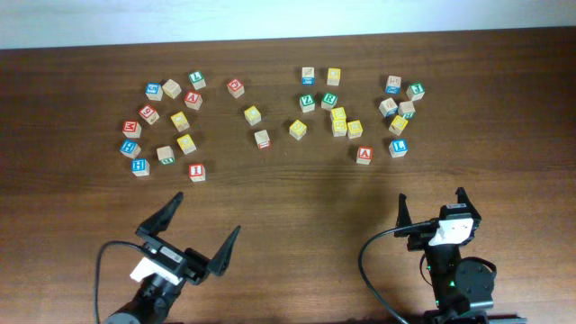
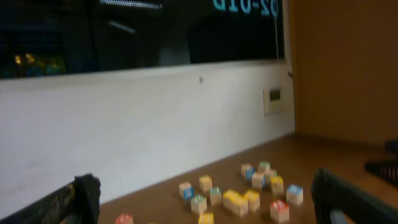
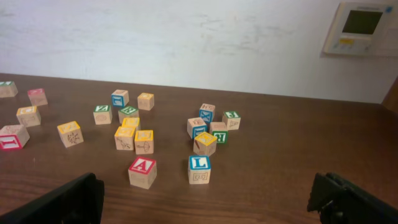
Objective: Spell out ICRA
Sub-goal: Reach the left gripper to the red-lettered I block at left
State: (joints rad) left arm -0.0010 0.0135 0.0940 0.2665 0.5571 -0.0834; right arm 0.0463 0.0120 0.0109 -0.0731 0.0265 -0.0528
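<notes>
Several wooden letter blocks lie scattered across the far half of the dark wooden table (image 1: 297,207). A red "A" block (image 1: 364,155) and a blue "L" block (image 1: 398,148) are the nearest ones to my right gripper (image 1: 432,195), which is open and empty. They also show in the right wrist view, the "A" (image 3: 142,171) and the "L" (image 3: 199,168), ahead of the open jaws (image 3: 208,194). A red "I" block (image 1: 196,171) lies ahead of my left gripper (image 1: 206,213), which is open and empty. The left wrist view is blurred, with open jaws (image 2: 202,194).
The blocks fall into a left cluster (image 1: 166,121), a few middle blocks (image 1: 253,115) and a right cluster (image 1: 360,108). A white wall (image 3: 186,37) with a wall panel (image 3: 362,28) stands behind the table. Blurred blocks (image 2: 239,200) show in the left wrist view.
</notes>
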